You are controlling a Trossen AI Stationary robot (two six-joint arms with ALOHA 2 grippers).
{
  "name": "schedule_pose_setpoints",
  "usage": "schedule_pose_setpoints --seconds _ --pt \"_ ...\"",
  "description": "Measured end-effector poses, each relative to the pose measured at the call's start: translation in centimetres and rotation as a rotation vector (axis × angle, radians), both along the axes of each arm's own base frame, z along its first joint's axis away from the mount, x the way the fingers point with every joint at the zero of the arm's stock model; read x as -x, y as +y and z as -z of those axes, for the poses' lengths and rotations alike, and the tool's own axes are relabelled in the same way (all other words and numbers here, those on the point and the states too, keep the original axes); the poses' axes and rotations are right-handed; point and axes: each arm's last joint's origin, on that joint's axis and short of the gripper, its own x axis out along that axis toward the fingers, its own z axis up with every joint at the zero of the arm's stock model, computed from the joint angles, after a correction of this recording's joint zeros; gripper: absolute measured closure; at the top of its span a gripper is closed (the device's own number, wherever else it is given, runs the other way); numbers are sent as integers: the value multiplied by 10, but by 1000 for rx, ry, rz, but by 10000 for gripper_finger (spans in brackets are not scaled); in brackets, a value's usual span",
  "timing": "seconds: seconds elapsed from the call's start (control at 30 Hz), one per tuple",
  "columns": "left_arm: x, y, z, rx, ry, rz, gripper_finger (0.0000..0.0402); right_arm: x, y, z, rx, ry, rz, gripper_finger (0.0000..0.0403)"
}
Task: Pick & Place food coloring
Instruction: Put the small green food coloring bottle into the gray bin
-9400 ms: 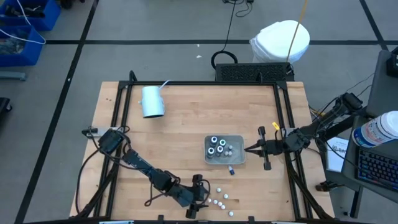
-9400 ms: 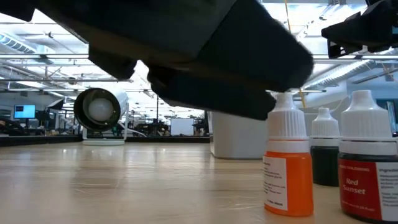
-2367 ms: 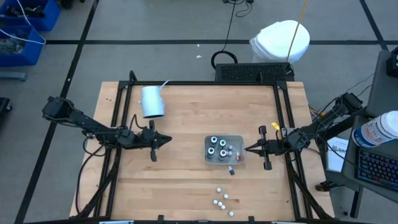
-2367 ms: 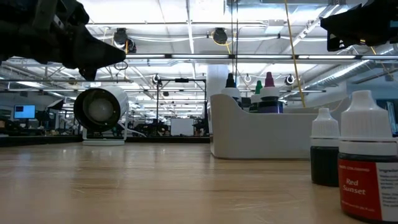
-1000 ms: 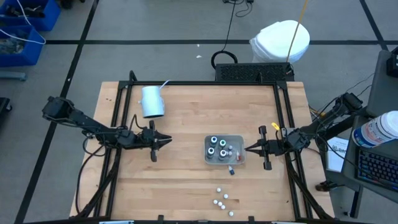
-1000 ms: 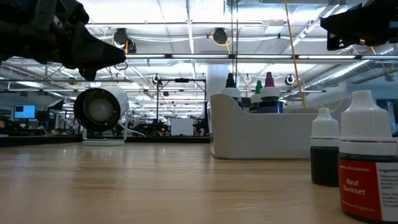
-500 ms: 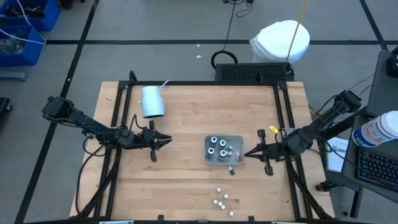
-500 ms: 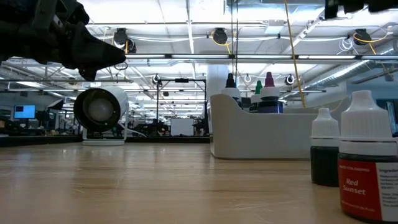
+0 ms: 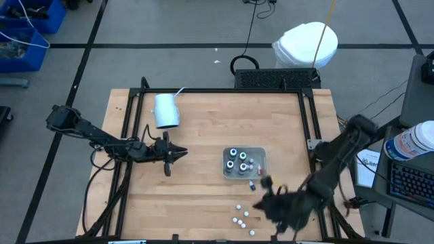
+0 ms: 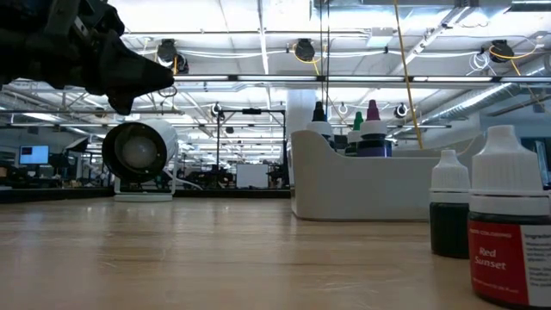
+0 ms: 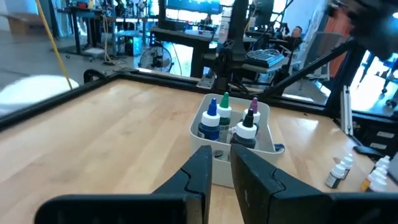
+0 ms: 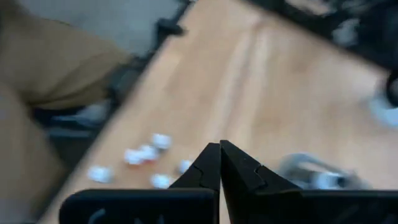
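In the tray (image 9: 260, 152) – six bottles (image 9: 234, 158), five loose (image 9: 242, 216), left gripper part open, right clenched, both empty.

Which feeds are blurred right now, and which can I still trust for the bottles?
Right wrist view: smeared by motion, the loose bottles are only pale blobs past the shut right gripper. High view: the right arm is blurred near the table's front edge, the rest is sharp. Left wrist view: clear on the tray and its bottles. Low view: sharp, with bright ceiling lights behind.

Dark jointed arms, black cables
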Motion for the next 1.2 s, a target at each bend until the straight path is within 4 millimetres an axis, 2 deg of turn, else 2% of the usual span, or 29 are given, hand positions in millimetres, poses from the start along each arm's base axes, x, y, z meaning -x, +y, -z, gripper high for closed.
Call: schedule_pose_setpoints --seconds 0.13,0.27,0.43,0.7,0.83,0.97,1.2 --pt "0 0 1 70 2 -4 334 -14 43 12 -21 95 -39 403" --pt "0 0 0 74 -5 -6 334 -18 66 36 -29 160 -19 403" --pt "0 0 0 74 -6 -6 334 -22 76 58 -133 271 37 381" --pt "0 0 0 23 1 -5 334 -27 86 81 -108 301 26 282" --pt "0 0 0 -1 4 -3 334 -28 88 88 -119 332 11 247" --pt "0 0 0 -3 5 -3 334 -31 91 91 -148 319 34 235" --pt "0 0 0 -3 5 -3 334 -30 90 102 -194 341 140 244"
